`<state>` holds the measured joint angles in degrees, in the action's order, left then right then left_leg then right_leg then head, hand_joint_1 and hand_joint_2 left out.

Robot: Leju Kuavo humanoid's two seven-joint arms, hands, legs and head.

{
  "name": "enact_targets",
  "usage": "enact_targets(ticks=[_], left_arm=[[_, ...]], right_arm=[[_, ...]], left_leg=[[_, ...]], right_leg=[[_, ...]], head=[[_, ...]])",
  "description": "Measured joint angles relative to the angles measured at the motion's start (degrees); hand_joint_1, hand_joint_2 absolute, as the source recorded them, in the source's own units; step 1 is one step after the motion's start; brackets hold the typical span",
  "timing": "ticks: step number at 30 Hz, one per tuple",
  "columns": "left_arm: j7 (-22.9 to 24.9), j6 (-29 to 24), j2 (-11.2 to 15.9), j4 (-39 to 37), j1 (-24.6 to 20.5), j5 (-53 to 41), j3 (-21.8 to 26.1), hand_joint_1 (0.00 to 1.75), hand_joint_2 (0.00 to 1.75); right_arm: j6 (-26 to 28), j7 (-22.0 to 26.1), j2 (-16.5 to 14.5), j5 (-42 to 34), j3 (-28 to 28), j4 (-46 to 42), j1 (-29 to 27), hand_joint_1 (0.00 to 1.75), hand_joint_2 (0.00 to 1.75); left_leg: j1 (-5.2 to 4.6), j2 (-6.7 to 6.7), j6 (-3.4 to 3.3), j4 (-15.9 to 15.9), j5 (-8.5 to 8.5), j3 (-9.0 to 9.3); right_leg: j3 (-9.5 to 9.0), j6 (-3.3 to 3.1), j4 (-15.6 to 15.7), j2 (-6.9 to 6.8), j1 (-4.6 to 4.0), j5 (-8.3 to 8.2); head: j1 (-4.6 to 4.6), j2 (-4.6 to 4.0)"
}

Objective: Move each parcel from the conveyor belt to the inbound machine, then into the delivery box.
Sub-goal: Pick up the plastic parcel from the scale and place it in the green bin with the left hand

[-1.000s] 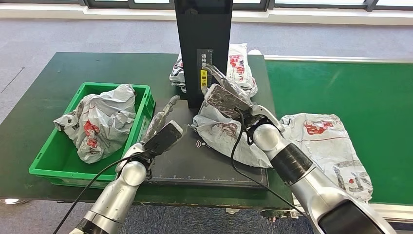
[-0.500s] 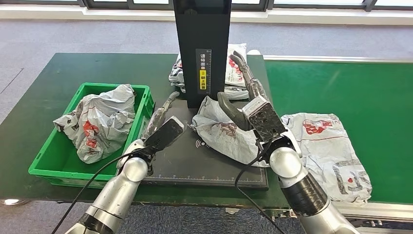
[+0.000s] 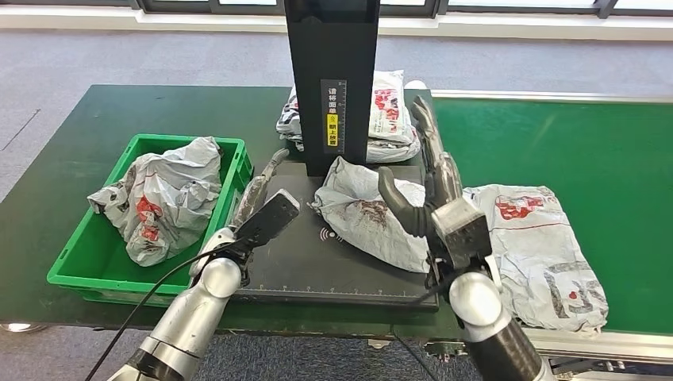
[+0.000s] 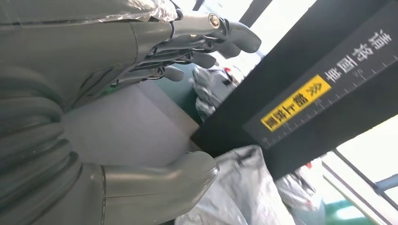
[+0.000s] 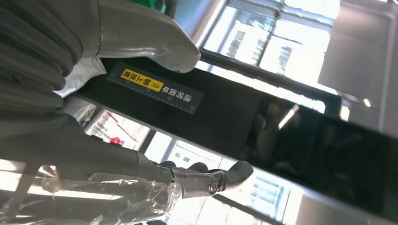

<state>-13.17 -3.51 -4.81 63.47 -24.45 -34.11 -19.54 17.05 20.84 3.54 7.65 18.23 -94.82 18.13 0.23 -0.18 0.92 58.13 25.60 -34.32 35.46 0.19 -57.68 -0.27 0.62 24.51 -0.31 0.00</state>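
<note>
**Parcel on the inbound machine plate; both hands free of it.**

Left to right: the delivery box [image 3: 71, 262] at 9 o'clock holds one crumpled grey poly-bag parcel [image 3: 163, 198]. The left hand [image 3: 266, 208] hovers at the plate's left edge, fingers extended and apart, holding nothing. One parcel [image 3: 367, 216] lies on the inbound machine [image 3: 317, 266] plate at the foot of its black column. The right hand [image 3: 432, 194] stands just beside it, spread wide, holding nothing. A stack of at least two more parcels [image 3: 387, 115] sits behind the column at 12 o'clock, and one [image 3: 540, 246] lies on the conveyor belt [image 3: 603, 159] at 3 o'clock. Count: at least five parcels, one box. The bags appear light, limp and slick; grasp a bunched fold near the middle, not a loose corner.
</note>
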Motion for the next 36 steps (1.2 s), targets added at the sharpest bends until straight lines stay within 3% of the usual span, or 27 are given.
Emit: enact_targets(ticks=[4,7,10,12,19,32,33,36], left_arm=[[-0.2,-6.2,-0.1,2.3,0.8,-7.3,0.0,0.00,1.75],[1.6,-13.6,-0.7,3.1,0.2,-18.6,-1.2,0.00,1.75],[5.8,-21.8,-2.8,0.6,-3.0,-35.5,-5.5,0.00,1.75],[7.9,-23.7,-4.8,-2.5,-5.8,-42.2,-8.7,0.00,1.75],[11.2,-23.3,-9.3,-11.3,-11.6,-48.5,-15.4,0.00,1.75],[13.2,-21.0,-12.4,-19.9,-14.4,-50.6,-17.6,0.00,1.75],[12.4,-19.8,-12.6,-20.6,-14.6,-49.9,-17.6,0.00,1.31],[9.0,-15.0,-13.5,-23.2,-15.4,-46.5,-17.6,0.00,1.31]], right_arm=[[1.0,1.7,-2.6,-5.6,-3.9,-8.3,-10.1,0.00,1.75],[0.2,0.9,-4.9,-8.6,-6.9,-11.6,-15.6,0.00,1.75],[-2.9,0.4,-7.7,-9.0,-10.2,-12.3,-18.4,0.00,1.75],[-5.0,0.5,-9.7,-8.4,-12.3,-12.3,-18.8,0.00,1.75],[-8.1,-1.0,-13.6,-7.3,-16.4,-12.3,-18.3,0.00,1.75],[-12.1,-1.9,-16.4,-4.2,-17.8,-10.8,-15.4,0.00,1.75],[-12.2,-2.0,-16.6,-4.0,-17.8,-10.8,-15.3,0.00,1.75],[-13.1,-2.5,-17.2,-3.2,-18.2,-10.8,-15.2,0.00,1.75]], left_leg=[[0.00,-0.05,-0.01,0.0,0.10,-0.01],[0.00,-0.04,-0.02,0.0,0.13,-0.01],[-0.02,-0.07,-0.09,0.0,0.13,-0.05],[-0.03,-0.09,-0.13,0.0,0.12,-0.06],[-0.07,0.00,-0.15,0.1,0.10,-0.03],[-0.06,0.02,-0.15,0.1,0.10,-0.05],[-0.06,0.02,-0.15,0.1,0.10,-0.05],[-0.07,0.01,-0.16,0.1,0.10,-0.05]], right_leg=[[0.01,0.01,0.0,-0.05,0.00,0.14],[0.04,0.03,0.0,-0.05,0.00,0.19],[0.00,0.07,0.0,-0.17,0.02,0.17],[-0.05,0.12,0.0,-0.23,0.04,0.13],[-0.04,0.18,0.0,-0.15,0.09,0.03],[-0.02,0.17,0.0,-0.08,0.08,0.05],[-0.02,0.17,0.0,-0.08,0.09,0.05],[-0.03,0.17,0.0,-0.08,0.09,0.05]], head=[[0.00,0.00],[0.00,0.00],[0.00,0.00],[0.00,0.00],[0.00,0.00],[0.00,0.00],[0.00,0.00],[0.01,0.00]])
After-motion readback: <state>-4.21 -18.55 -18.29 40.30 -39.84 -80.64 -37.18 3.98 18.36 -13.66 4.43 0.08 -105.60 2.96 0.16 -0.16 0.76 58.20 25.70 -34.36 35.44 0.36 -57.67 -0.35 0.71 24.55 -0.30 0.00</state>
